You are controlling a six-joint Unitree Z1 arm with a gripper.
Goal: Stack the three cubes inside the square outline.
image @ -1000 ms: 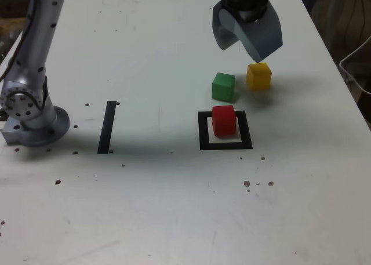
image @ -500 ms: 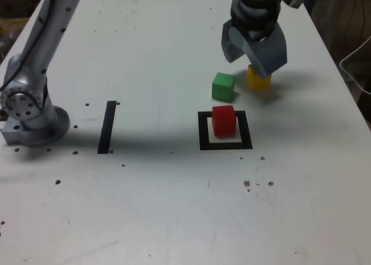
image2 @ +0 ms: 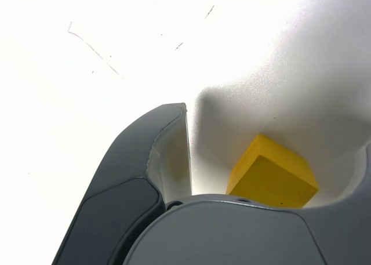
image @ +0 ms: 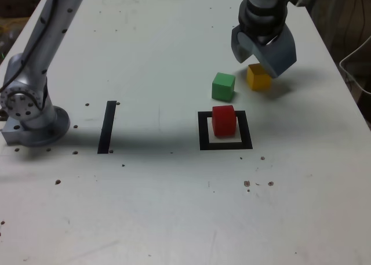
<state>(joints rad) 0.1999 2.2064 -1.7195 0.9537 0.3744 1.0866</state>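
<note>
On the white worktop we see red inside the outline, green nearby. Our fingers hang apart over yellow; its skewed angle could spoil the grip.

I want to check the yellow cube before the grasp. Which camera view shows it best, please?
The wrist view: the yellow cube appears large there, between open jaws, though its lower part is cut off by the gripper. The exterior view shows it small, beside the green cube.
</note>
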